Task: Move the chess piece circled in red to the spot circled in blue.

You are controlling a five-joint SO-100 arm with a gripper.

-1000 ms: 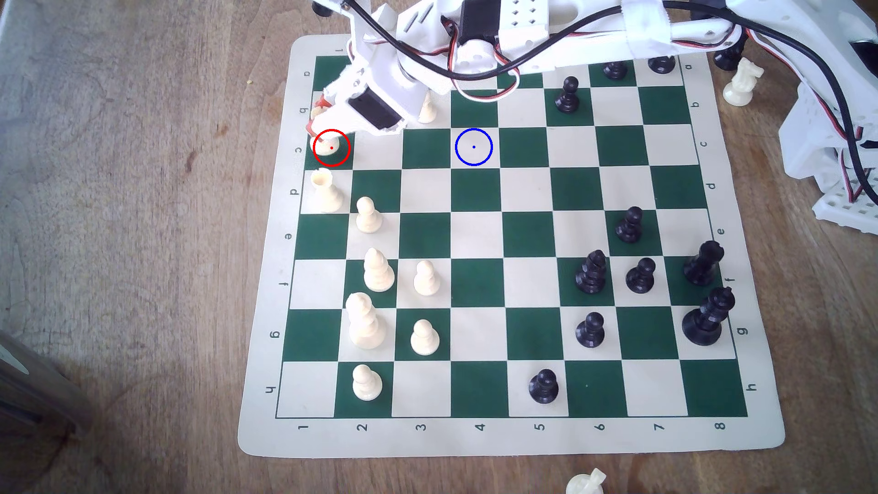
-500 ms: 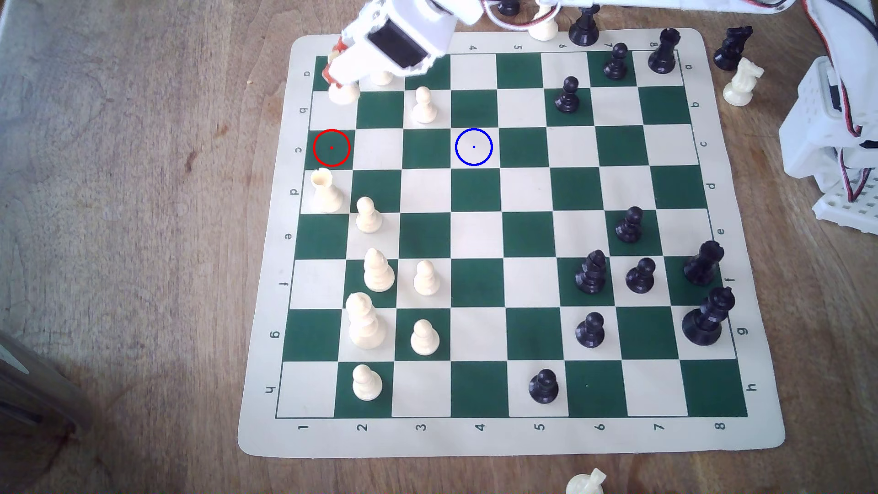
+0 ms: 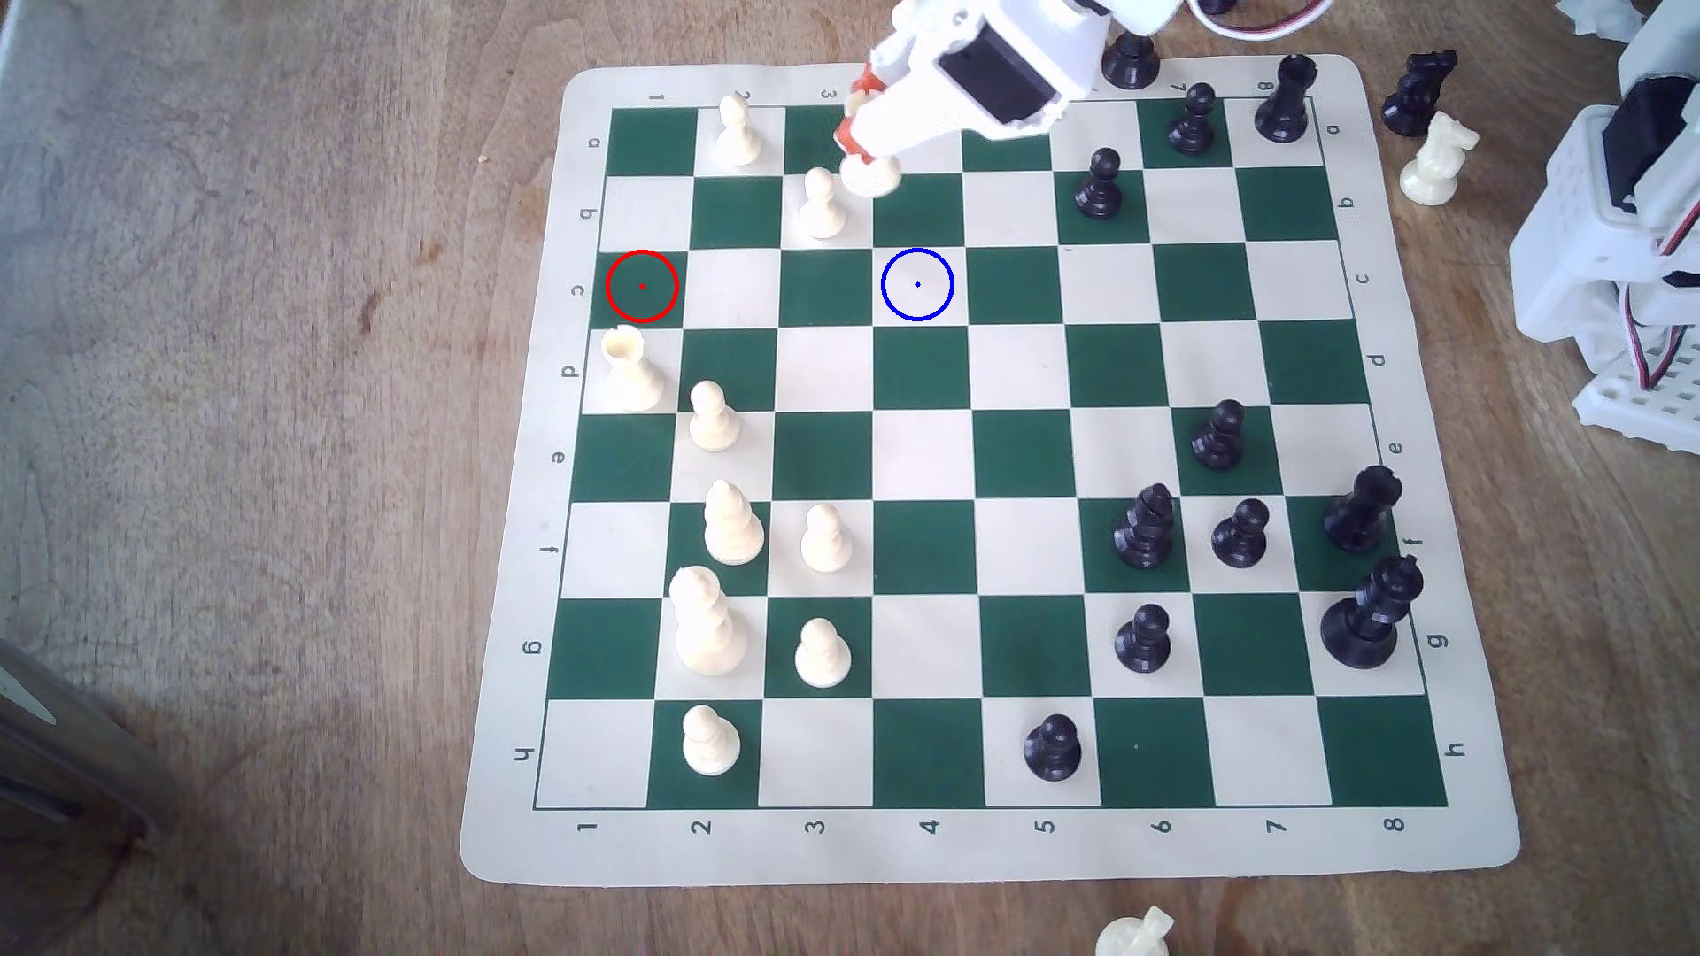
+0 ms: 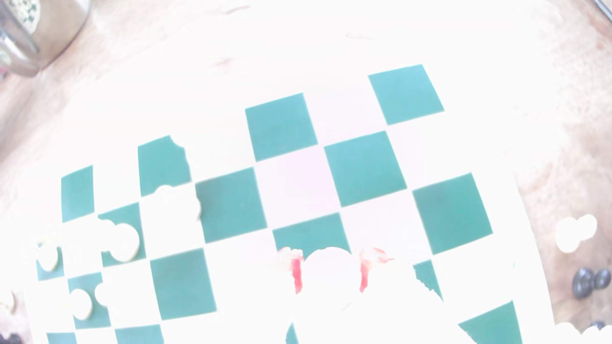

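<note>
My gripper [image 3: 857, 124] hangs over the far rows of the chessboard [image 3: 920, 846] in the exterior view, shut on the cream rook [image 3: 874, 175], the chess piece circled in red. The rook is lifted off the board, its round base showing below the red-tipped fingers [image 3: 848, 140]. The red ring [image 3: 642, 286] now encloses a bare dark green square. The spot circled in blue [image 3: 917, 285] is a cream square, nearer the camera than the held rook and slightly to the exterior view's right. In the overexposed wrist view the rook [image 4: 331, 274] sits between the red pads [image 4: 297, 276].
A cream pawn [image 3: 821, 204] stands just to the exterior view's left of the held rook. The twin cream rook [image 3: 630, 372] stands below the red ring. A black pawn [image 3: 1099, 184] is to the right. Other cream and black pieces fill the near rows. The arm's base [image 3: 1610, 230] stands at far right.
The gripper lifted the rook off the red-ringed square, drew back to the far edge, then swung to the exterior view's right with the rook still held.
</note>
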